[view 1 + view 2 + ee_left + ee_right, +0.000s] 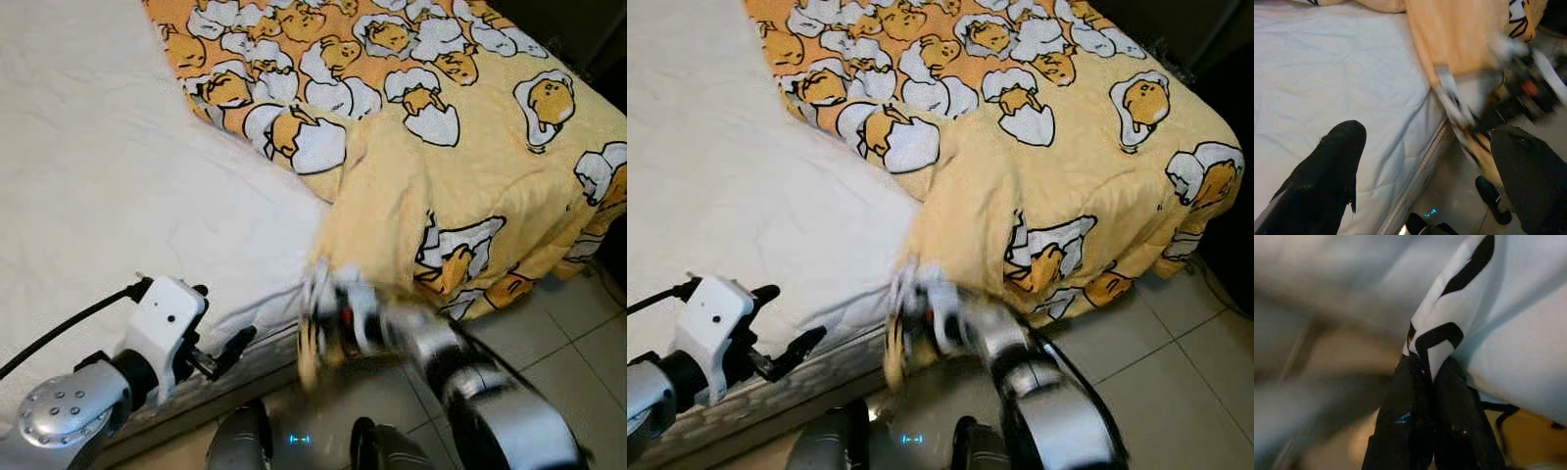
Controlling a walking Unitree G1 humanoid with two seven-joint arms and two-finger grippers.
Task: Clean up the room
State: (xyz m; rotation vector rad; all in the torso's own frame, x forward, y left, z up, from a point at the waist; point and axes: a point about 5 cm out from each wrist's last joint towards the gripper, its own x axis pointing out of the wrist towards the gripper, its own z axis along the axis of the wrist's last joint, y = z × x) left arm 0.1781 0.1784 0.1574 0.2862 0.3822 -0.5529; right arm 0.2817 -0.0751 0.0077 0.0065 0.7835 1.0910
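The yellow egg-print blanket point(431, 186) lies bunched at the mattress point(98, 196) foot, its corner drooping over the mattress edge. The right gripper point(1425, 377) is clenched on that corner; the left gripper point(1420, 166) hangs released beside the mattress edge. Soft and light, it is probably best held by corners

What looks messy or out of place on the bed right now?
The yellow egg-print blanket is bunched toward the bed's right side, its corner hanging over the edge, leaving the white mattress bare. The right gripper is shut on the blanket's edge; the left gripper hovers open by the mattress edge.
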